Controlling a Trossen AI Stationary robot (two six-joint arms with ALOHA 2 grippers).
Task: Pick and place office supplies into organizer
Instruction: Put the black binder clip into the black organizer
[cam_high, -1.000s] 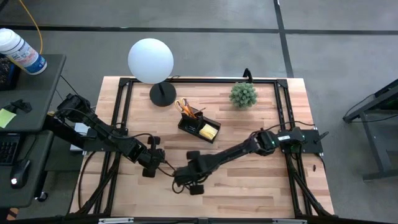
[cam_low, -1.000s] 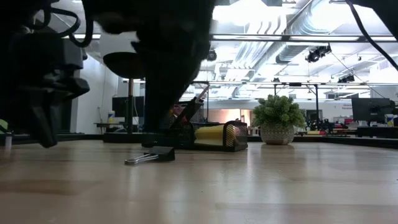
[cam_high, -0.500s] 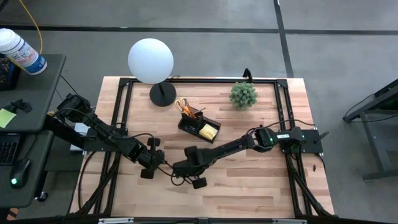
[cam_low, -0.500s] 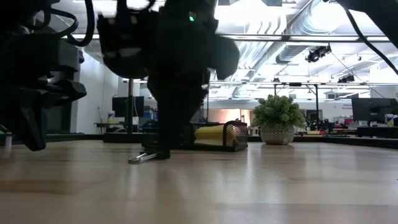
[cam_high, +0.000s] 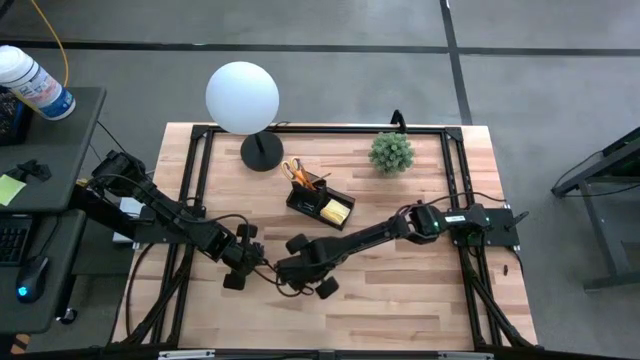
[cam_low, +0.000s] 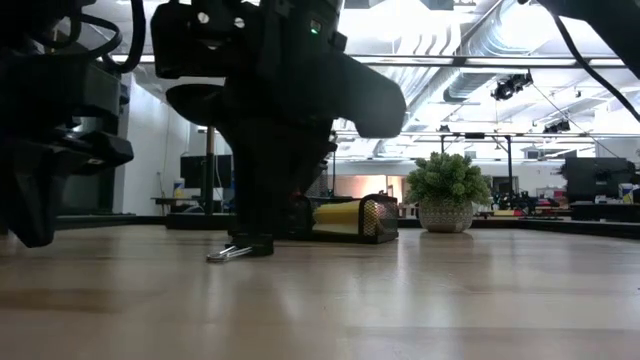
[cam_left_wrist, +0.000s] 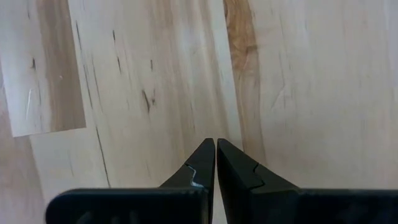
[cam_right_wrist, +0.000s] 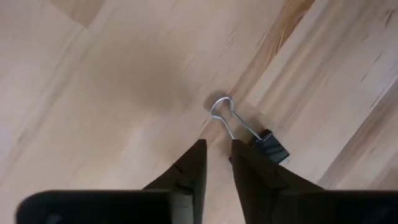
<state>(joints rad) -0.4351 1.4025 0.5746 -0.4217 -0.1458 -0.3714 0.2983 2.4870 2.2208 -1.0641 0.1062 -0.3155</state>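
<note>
The right gripper (cam_right_wrist: 216, 163) hangs low over the table (cam_high: 420, 290), fingers parted by a narrow gap with nothing between them. The binder clip (cam_right_wrist: 272, 147) lies flat on the wood just beside one fingertip — its wire loop (cam_right_wrist: 222, 113) points ahead of the tips, not into the gap. The left gripper (cam_left_wrist: 216, 163) waits close by over bare wood, fingers pressed together and empty.

Risks from this position, as judged:

- The gap is offset from the clip. Closing now would likely pinch air or catch only the thin wire, and the clip could swing or slip free.
- A fingertip pushed down onto the clip body may flick it sideways across the smooth wood.
- The two arms sit close together in the overhead view — a wide approach correction could bring them into contact.

The organizer (cam_high: 318, 206), already holding scissors (cam_high: 296, 171) and a yellow pad (cam_high: 336, 211), stands well apart toward the lamp (cam_high: 243, 98).
</note>
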